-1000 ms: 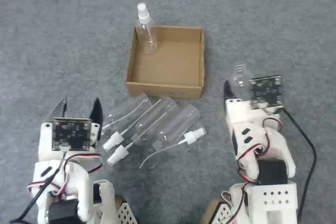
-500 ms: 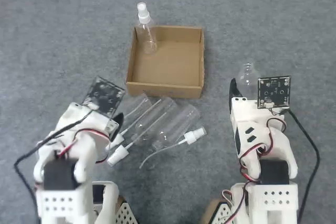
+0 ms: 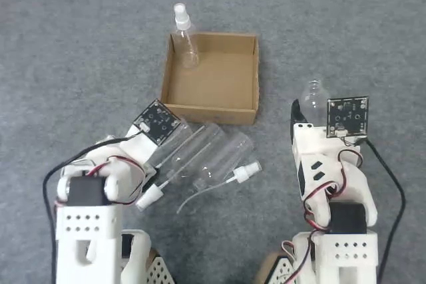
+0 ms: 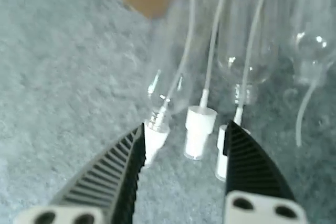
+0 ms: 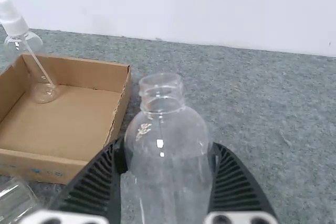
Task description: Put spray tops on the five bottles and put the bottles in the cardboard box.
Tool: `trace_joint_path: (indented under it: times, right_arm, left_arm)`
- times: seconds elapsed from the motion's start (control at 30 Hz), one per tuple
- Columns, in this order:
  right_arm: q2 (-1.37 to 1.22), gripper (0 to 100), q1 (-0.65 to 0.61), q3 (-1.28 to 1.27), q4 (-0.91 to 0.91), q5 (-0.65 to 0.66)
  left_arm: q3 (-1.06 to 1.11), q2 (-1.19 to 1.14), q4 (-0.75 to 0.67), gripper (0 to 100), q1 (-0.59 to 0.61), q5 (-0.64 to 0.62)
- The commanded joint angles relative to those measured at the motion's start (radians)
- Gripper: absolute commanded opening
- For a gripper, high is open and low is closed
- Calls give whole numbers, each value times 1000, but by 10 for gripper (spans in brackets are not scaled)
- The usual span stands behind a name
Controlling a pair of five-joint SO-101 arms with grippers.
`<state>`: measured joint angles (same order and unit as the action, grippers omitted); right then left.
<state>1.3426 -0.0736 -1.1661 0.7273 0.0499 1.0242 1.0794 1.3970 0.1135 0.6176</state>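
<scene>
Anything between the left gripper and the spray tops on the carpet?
Nothing visible: the left gripper is open and faces the spray tops directly, with clear bottles lying beside them.

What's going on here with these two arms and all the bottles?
The right gripper holds a topless bottle upright beside the box. The left gripper hangs open over spray tops lying among loose bottles in front of the box. One finished bottle, with its top on, stands in the box's far corner.
</scene>
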Motion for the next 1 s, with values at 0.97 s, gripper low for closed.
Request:
trace_joint_path:
  times: [0.97]
  right_arm:
    - [12, 54, 4, -38, -97, 0]
  left_arm:
    - [31, -649, -230, 197, -8, 224]
